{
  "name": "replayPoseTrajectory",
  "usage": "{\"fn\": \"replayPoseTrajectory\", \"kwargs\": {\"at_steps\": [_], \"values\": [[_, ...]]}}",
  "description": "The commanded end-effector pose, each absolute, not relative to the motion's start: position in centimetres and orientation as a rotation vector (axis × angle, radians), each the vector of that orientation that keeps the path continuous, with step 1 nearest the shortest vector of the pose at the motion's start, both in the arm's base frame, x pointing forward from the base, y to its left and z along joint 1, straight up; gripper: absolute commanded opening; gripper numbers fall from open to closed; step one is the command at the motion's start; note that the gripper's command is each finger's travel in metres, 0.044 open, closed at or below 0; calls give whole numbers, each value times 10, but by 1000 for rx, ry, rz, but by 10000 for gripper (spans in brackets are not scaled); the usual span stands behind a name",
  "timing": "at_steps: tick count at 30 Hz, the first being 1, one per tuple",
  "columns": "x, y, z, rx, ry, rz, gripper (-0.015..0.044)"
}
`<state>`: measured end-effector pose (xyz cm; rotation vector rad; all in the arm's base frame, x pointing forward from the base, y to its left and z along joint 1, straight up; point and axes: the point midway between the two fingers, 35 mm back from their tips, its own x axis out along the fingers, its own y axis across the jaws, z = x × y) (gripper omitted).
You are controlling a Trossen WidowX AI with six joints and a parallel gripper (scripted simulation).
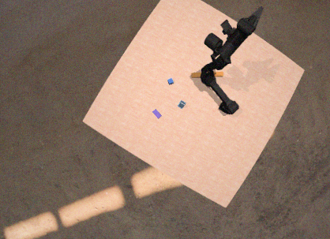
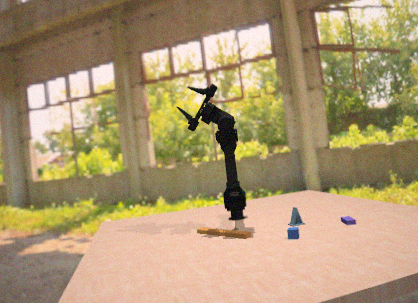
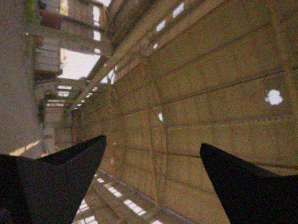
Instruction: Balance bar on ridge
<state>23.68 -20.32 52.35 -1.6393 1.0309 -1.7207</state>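
Observation:
The orange-brown bar (image 1: 195, 75) (image 2: 225, 233) lies flat on the table (image 1: 126, 98) (image 2: 320, 261); the arm hides its middle in the top view. The dark teal ridge (image 1: 181, 104) (image 2: 296, 217) stands upright on the table, apart from the bar, with nothing resting on it. My gripper (image 2: 183, 97) (image 3: 154, 144) is open and empty. It is high above the table, well away from bar and ridge, and its fingers point outward and upward. Neither bar nor ridge shows in the wrist view.
A small blue cube (image 1: 170, 81) (image 2: 293, 233) sits near the ridge, between it and the table's far-left side in the top view. A flat purple block (image 1: 157, 113) (image 2: 348, 220) lies on the ridge's other side from the bar.

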Motion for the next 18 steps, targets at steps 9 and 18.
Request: {"fn": "replayPoseTrajectory", "kwargs": {"at_steps": [9, 18], "values": [[199, -213, 536, -1601, 1069, -1847, 315], [140, -216, 555, -1533, 1133, -2048, 315]]}}
